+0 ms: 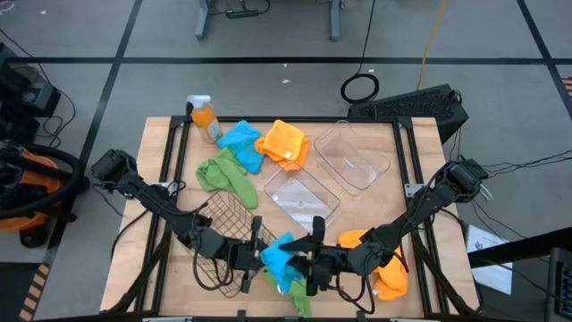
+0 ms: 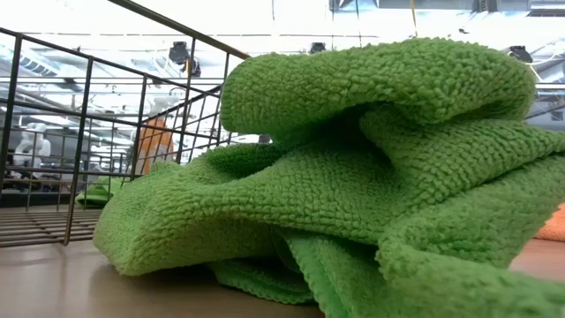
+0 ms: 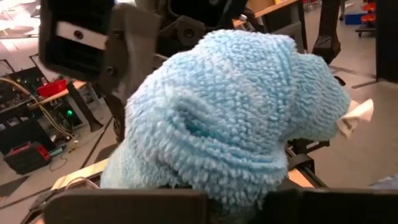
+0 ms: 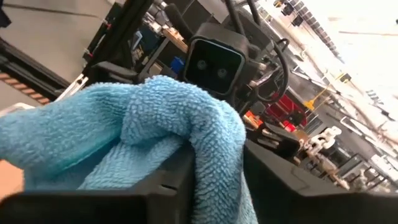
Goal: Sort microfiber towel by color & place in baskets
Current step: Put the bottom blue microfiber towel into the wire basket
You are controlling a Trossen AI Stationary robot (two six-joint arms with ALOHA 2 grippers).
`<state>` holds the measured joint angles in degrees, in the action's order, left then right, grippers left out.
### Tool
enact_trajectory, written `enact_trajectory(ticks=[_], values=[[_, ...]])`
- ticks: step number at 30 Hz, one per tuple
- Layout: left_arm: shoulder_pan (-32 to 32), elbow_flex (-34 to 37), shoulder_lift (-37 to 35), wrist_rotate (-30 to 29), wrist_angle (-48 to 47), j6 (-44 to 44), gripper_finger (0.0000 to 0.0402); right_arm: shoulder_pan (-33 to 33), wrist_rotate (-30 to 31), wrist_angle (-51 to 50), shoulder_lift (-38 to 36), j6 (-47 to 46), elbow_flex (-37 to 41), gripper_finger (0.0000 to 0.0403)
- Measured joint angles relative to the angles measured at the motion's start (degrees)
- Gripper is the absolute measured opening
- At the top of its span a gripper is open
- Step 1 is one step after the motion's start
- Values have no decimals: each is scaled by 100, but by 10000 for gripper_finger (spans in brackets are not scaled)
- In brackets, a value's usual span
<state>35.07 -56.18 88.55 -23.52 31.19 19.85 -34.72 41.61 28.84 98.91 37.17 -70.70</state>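
High view: near the wooden counter's front edge, a bright blue fuzzy cloth stretches left-right between both arms. Left tool is clamped on it; right tool's fingers straddle it, grip unclear.

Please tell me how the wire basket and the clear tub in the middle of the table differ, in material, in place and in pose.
The wire basket is dark open mesh; the clear tub is see-through plastic. The wire basket lies at the near edge by the left arm, and sits flat; the clear tub also sits flat near the table's centre. Both look rectangular, of similar size, and hold no towel, as far as the high view shows.
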Motion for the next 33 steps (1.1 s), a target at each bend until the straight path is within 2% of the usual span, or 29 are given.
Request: enact_trajectory(ticks=[4, 10, 12, 17, 21, 24, 28, 33], values=[[3, 0, -2, -78, -78, 11, 35, -100, 379, -40, -18, -474, 0, 189], [30, -9, -91, -319, -151, 18, 35, -632, 2605, -131, -22, -1286, 11, 277], [36, -17, -169, -367, -268, 14, 28, -804, 2853, -241, -22, -1536, 11, 301], [37, -17, -281, -788, -566, -117, 26, -1129, 2813, -297, -22, -2306, 15, 340], [29, -17, -315, -988, -661, -150, 30, -1128, 2702, -665, -22, -3095, 15, 344], [20, -17, -315, -1283, -672, -150, 29, -960, 2355, -1098, 51, -3728, 15, 339], [20, -17, -315, -1558, -693, -153, 29, -658, 2278, -1103, 217, -3799, 15, 336], [20, -17, -313, -1562, -777, -231, 29, -327, 2004, -1062, 249, -3825, 15, 334]])
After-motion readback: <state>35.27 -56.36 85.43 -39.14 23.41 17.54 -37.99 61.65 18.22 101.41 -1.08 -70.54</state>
